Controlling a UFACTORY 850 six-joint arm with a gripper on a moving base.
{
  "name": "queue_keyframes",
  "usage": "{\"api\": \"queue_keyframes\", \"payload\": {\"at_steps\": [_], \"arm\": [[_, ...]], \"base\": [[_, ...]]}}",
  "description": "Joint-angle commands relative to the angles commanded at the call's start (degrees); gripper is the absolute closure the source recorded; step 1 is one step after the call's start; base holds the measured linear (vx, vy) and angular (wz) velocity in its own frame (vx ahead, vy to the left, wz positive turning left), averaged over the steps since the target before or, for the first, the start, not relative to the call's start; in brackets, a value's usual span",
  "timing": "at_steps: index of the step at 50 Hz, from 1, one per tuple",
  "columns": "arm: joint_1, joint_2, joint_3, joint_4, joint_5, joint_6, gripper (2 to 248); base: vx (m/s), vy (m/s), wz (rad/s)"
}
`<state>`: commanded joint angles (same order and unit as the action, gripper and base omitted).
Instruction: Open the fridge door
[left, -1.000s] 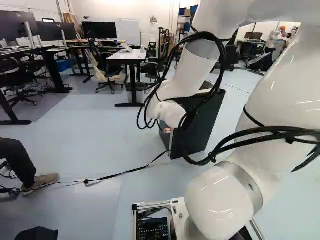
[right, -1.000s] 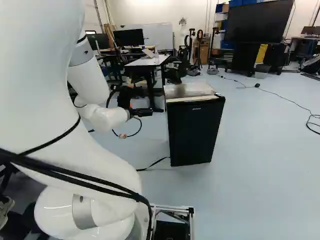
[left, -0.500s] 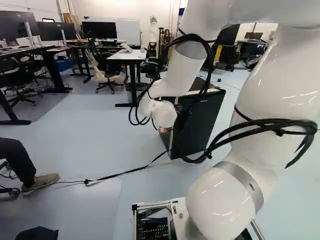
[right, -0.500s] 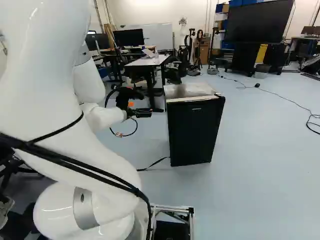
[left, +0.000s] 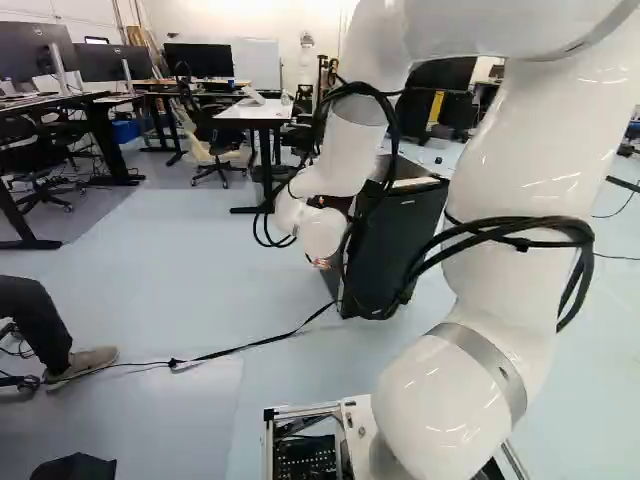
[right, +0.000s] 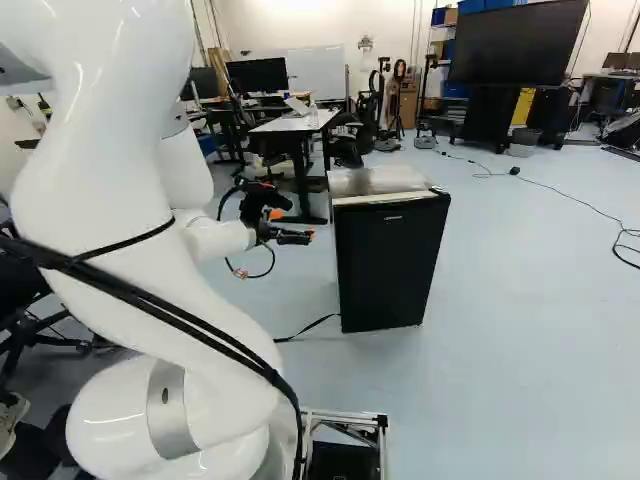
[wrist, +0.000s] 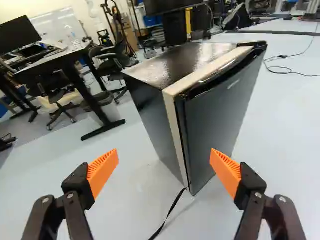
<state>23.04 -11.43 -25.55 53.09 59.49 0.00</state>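
In the right base view my gripper (right: 296, 237) hangs left of the black fridge (right: 390, 262), apart from it, level with its upper part. The wrist view shows the gripper (wrist: 164, 172) open, its orange pads wide apart with nothing held. Ahead of it stands the small fridge (wrist: 150, 110) with its dark door (wrist: 215, 115) shut against the pale front edge of the body. The arm covers part of the fridge (left: 400, 240) in the left base view, and the fingers are hidden there.
A black strap (left: 240, 348) runs over the floor from the fridge's foot. Behind the fridge stands a white-topped desk (right: 297, 124) with chairs. A large screen (right: 517, 45) is at the back right. A person's leg and shoe (left: 80, 365) show at the left of the left base view.
My arm has swung leftward in the left base view, its upper links shifting most. The gripper has turned and moved slightly, staying beside the fridge. Base and fridge have not moved.
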Motion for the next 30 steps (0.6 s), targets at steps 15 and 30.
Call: {"api": "queue_keyframes", "payload": {"at_steps": [15, 30], "arm": [[-0.36, -4.31, -2.14, 6.16, 2.06, 0.00, 3], [-0.94, -9.14, -5.13, 9.30, 2.81, 0.00, 3]], "base": [[0.000, 0.000, 0.000], [0.000, 0.000, 0.000]]}}
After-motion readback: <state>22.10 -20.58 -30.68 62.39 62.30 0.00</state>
